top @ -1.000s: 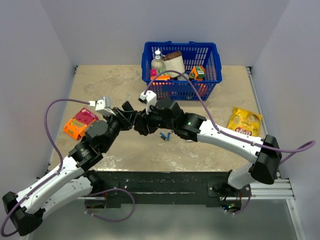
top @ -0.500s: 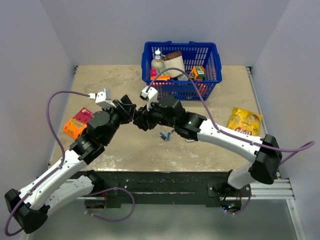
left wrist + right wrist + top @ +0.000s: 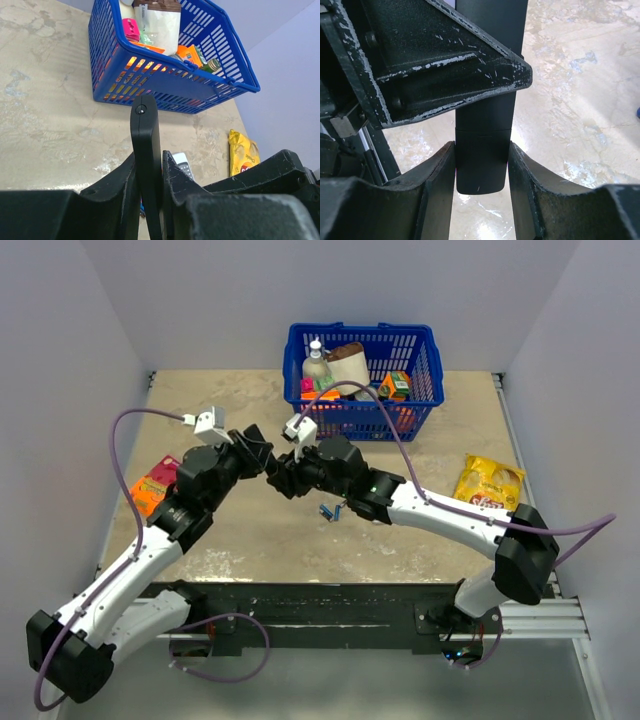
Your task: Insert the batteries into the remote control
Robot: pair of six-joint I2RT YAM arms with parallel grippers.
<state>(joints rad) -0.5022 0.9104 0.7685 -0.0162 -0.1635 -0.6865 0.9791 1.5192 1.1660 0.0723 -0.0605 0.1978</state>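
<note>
**Remote held in the air between both hands, cover not yet off**

An orange packet (image 3: 152, 487) lies untouched at the left edge of the desk (image 3: 260, 530). Next along, the left hand (image 3: 149, 162) is clamped tight on the remote control (image 3: 145, 135). It grips the black bar edge-on, with a finger flat against each broad face. The remote hangs above the middle of the desk, in front of the blue basket (image 3: 365, 420). From above it is mostly lost among the black hands.

Its long axis runs across the left fingers. The free end sticks out past them and points toward the far side of the desk, at the basket. The other end sits in the right hand (image 3: 481, 160), whose two fingers appear to rest against its narrow sides, closed on it. A seam (image 3: 482, 129) crosses the body just above those fingers, probably the edge of the back cover.

Further right, the blue batteries (image 3: 331, 510) lie loose on the desk below the right forearm. A yellow bag (image 3: 489, 483) sits well apart near the right edge.

The step in hand looks like opening the battery compartment, and loading has not begun. The next move would call for the right hand to slide or pull the cover straight along the long axis. The left hand must hold firm meanwhile, so the bar neither twists nor slips. After that the cover has to be put down and a cell picked up.
</note>
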